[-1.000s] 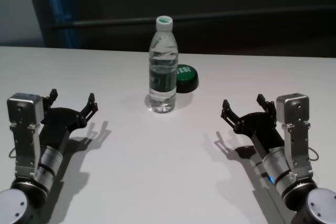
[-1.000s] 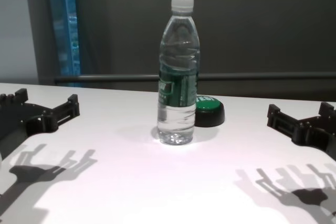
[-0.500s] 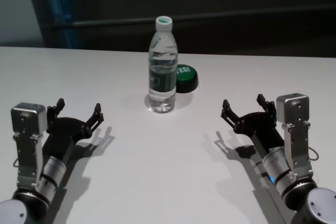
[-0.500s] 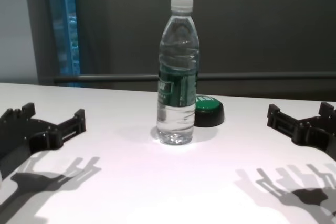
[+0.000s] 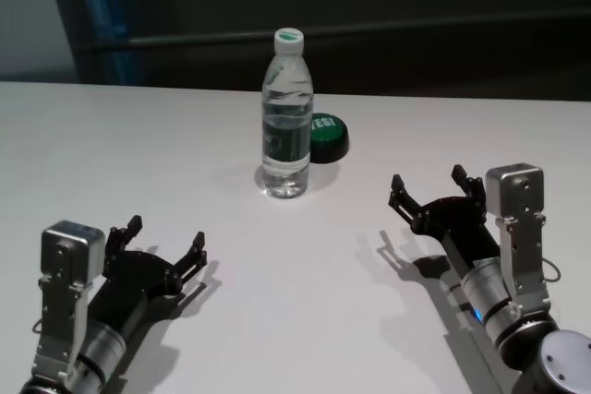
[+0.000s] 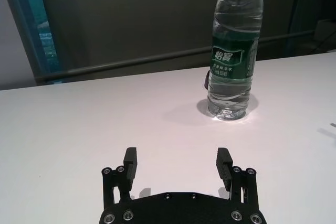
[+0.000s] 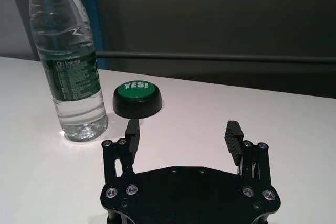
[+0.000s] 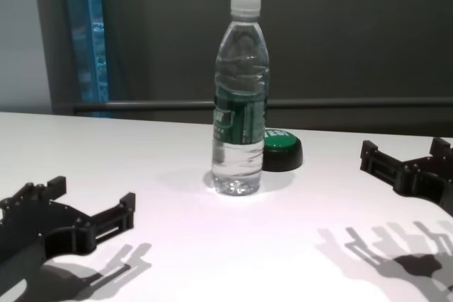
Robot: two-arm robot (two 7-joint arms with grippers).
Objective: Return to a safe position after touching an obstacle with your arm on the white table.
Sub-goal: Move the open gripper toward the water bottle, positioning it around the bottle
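The obstacle, a tall clear water bottle (image 5: 286, 117) with a white cap and dark green label, stands upright mid-table on the white table (image 5: 277, 283). It also shows in the chest view (image 8: 241, 97), the left wrist view (image 6: 233, 51) and the right wrist view (image 7: 73, 59). My left gripper (image 5: 164, 244) is open and empty, low over the table's near left, well short of the bottle; it also shows in the chest view (image 8: 88, 204) and its own wrist view (image 6: 178, 162). My right gripper (image 5: 431, 188) is open and empty at the right, apart from the bottle.
A low black button with a green top (image 5: 325, 137) marked "YES!" sits just behind and right of the bottle, also in the right wrist view (image 7: 137, 98). A dark wall and rail (image 8: 354, 102) run behind the table's far edge.
My left gripper has drawn back toward me and down, farther from the bottle, staying open. The right arm, the bottle and the button have not moved.
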